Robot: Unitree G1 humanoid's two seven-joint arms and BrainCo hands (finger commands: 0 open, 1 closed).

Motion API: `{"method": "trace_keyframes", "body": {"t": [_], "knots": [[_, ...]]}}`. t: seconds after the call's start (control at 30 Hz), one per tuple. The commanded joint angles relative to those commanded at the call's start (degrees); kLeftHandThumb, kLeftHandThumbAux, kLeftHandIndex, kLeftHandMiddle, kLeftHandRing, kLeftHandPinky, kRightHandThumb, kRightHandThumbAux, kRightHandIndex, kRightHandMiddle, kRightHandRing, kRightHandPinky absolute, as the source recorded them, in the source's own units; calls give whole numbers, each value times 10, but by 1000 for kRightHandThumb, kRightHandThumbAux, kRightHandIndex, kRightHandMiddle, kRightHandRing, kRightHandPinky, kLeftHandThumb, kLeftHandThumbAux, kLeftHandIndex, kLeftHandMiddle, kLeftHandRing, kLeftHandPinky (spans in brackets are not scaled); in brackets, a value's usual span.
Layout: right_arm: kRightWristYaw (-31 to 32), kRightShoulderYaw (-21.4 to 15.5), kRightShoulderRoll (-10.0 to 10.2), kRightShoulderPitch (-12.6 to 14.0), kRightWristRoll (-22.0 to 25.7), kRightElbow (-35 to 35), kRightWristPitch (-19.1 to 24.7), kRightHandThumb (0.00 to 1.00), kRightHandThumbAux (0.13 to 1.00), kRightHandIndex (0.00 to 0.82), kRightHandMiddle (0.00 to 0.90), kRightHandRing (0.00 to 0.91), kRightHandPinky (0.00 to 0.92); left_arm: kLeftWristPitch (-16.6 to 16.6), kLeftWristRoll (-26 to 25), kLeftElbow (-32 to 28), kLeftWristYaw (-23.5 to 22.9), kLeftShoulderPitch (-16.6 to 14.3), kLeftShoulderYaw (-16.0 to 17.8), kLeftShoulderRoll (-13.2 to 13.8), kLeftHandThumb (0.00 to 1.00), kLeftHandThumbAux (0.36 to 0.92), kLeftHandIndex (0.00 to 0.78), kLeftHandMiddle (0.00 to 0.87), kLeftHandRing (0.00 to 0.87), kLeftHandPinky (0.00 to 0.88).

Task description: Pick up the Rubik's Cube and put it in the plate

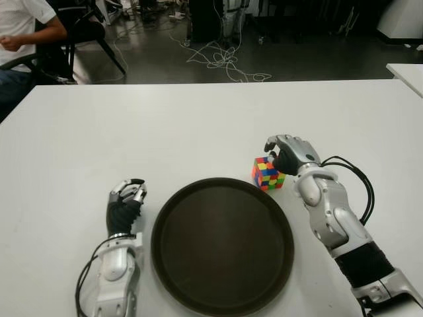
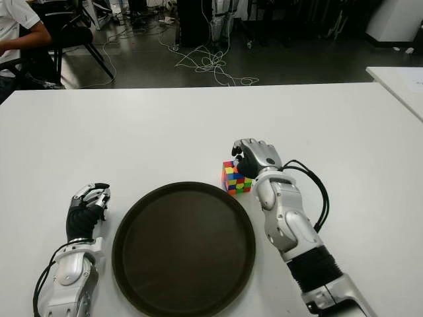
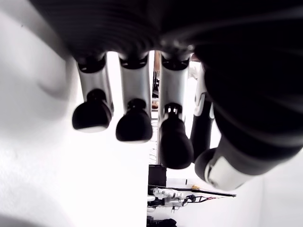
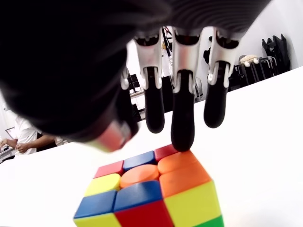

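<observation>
left eye view: the rubik's cube sits on the white desk, just beside the far right rim of the dark round plate. the right hand is over the cube's far right side, fingers curled down toward it. the left hand shows on the left of the plate, idle and holding nothing.

right eye view: same layout. the cube is outside the plate, near its rim but apparently not touching it.

left wrist view: the left fingers hang loosely bent with nothing between them.

right wrist view: the right fingers are spread above the cube's top face; one fingertip is at or very near the far upper edge. the thumb is close on the near side. no closed grip is visible; the cube is resting on the desk.

risks, as judged:
- closing with contact only at the upper edge may tip or rotate the cube instead of clamping it.
- an uneven squeeze may push the cube against the plate rim or slide it across the smooth desk.
- a shallow pinch may drop the cube during the lift over the rim.
</observation>
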Motion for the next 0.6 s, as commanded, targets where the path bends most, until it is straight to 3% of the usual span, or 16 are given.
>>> {"method": "trace_keyframes", "body": {"t": [0.13,0.2,0.43,0.53,0.6], "knots": [[-5,-3,-1,1,0,-12,3,679,745,416,380,424,449,1,0,-3,0,1,-1,0,711,705,444,791,821,826],[-10,-7,-3,0,2,-17,2,679,745,417,410,469,491,1,2,-2,1,1,-1,0,711,705,444,790,820,824],[-33,-25,-4,-3,9,-29,-7,668,751,399,305,355,401,6,2,1,0,-1,-1,3,712,705,444,792,818,820],[-39,-32,-4,-4,13,-31,-9,218,848,193,272,375,387,9,2,0,-1,-1,-1,4,713,704,444,792,818,818],[-40,-39,-5,-6,19,-32,-10,112,847,122,240,360,364,10,2,0,-2,-1,-1,4,714,704,444,792,817,818]]}}
